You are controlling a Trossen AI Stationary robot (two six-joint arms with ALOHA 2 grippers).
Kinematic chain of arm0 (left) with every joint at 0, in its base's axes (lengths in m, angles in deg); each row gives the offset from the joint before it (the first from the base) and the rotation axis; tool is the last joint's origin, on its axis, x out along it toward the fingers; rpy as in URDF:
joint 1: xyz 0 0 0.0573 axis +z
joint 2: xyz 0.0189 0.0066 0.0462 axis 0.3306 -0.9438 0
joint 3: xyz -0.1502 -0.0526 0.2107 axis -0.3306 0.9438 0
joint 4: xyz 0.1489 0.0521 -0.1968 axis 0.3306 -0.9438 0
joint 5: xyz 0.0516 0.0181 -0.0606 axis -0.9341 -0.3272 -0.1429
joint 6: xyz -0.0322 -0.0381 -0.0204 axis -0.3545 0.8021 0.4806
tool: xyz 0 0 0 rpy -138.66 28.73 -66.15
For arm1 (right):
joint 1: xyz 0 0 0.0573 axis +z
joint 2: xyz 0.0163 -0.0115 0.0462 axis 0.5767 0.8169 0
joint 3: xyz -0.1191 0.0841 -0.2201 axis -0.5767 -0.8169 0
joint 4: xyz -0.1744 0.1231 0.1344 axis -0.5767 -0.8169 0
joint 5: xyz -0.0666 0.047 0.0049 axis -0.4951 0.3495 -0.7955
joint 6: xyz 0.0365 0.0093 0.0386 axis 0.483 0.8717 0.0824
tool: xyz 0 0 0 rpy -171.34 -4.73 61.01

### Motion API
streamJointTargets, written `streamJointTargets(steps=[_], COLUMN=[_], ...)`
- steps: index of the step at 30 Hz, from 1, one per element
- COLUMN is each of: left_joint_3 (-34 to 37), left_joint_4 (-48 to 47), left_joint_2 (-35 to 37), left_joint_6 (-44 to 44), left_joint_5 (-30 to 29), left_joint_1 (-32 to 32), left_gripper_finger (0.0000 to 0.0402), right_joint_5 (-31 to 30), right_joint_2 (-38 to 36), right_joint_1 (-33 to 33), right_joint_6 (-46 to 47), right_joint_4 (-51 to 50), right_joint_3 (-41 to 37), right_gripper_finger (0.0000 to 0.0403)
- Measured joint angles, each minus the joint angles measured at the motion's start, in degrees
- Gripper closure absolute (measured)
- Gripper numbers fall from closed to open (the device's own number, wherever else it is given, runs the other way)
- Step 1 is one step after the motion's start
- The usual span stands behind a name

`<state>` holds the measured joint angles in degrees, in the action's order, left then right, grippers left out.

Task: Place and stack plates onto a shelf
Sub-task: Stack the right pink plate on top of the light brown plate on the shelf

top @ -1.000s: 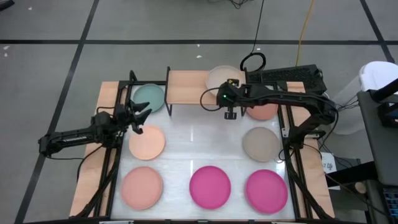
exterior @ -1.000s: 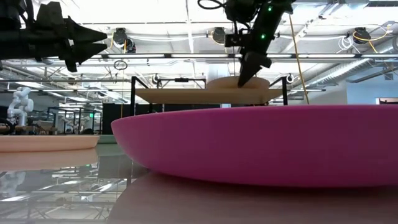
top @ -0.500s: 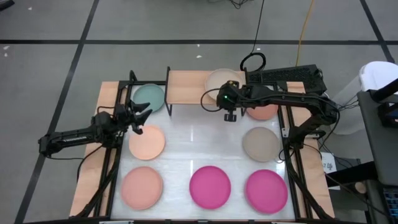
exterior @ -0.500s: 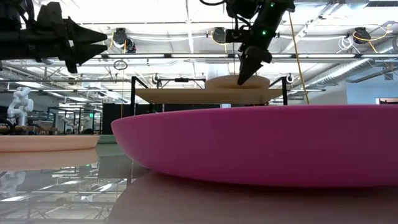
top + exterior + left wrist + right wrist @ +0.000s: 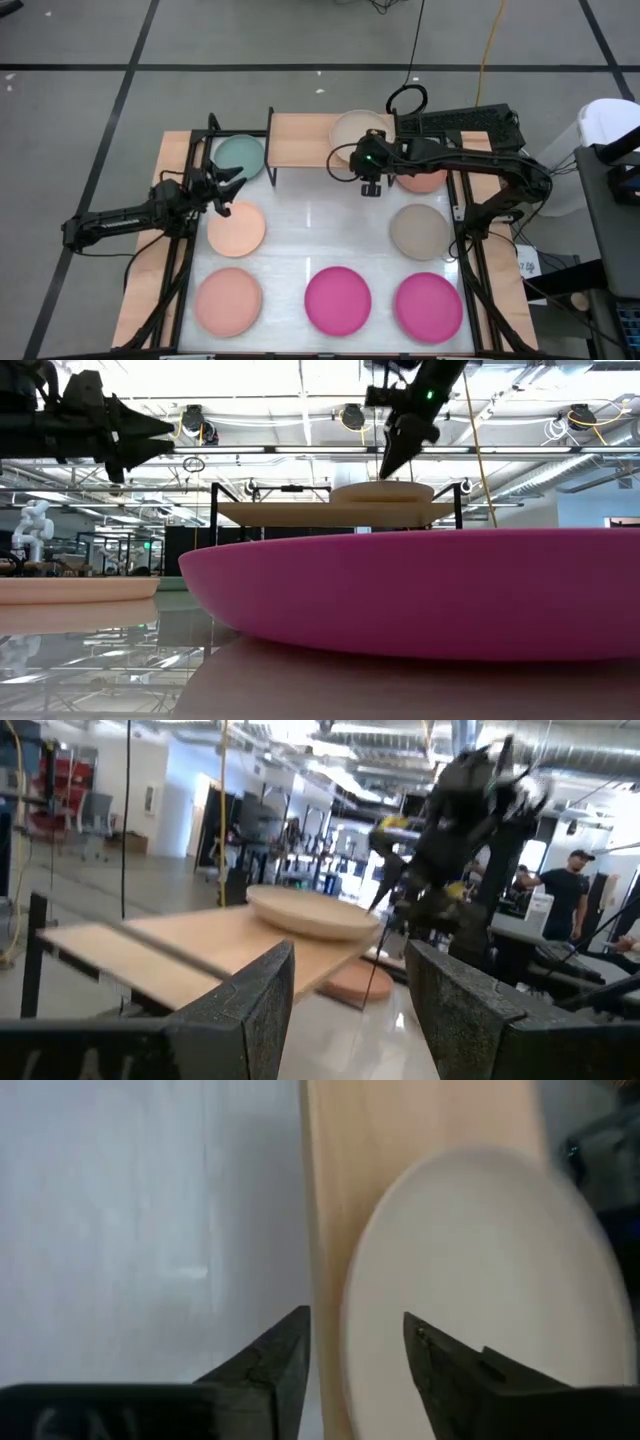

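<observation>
On the shelf (image 5: 310, 138) I find the beige plate (image 5: 357, 128) lying flat at its right end. My right gripper (image 5: 390, 463) has let go, risen clear above the rim, fingers parted, so that placement looks complete. Left gripper (image 5: 230, 189) waits spread and empty near the teal plate (image 5: 240, 154). No legible writing found.

The high view looks straight down on the whole bench (image 5: 330, 235), while the low view sits at benchtop level right behind a magenta plate (image 5: 420, 595), facing the shelf (image 5: 335, 513). Both wrist views look closely past their own fingers at that shelf and its beige plate (image 5: 480, 1290).
</observation>
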<state>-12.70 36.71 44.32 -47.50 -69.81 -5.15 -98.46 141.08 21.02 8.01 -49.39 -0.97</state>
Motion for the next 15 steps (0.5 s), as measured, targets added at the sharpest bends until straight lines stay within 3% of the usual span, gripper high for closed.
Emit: streamJointTargets(steps=[3,9,15], left_joint_3=[0.0,-4.9,-13.5], left_joint_4=[-0.8,-7.6,-10.5], left_joint_2=[0.0,-2.5,-15.8], left_joint_6=[-0.3,-2.8,-12.7], left_joint_5=[0.3,7.8,4.1], left_joint_1=[0.0,-3.0,-12.0], left_gripper_finger=[0.0204,0.0204,0.0204], right_joint_5=[0.0,0.1,0.1], right_joint_2=[-3.7,-11.3,-16.3], right_joint_1=[1.7,6.2,10.7], right_joint_6=[0.5,5.8,5.0], right_joint_4=[2.0,9.8,16.3], right_joint_3=[0.0,0.0,0.0], right_gripper_finger=[0.0249,0.0248,0.0254])
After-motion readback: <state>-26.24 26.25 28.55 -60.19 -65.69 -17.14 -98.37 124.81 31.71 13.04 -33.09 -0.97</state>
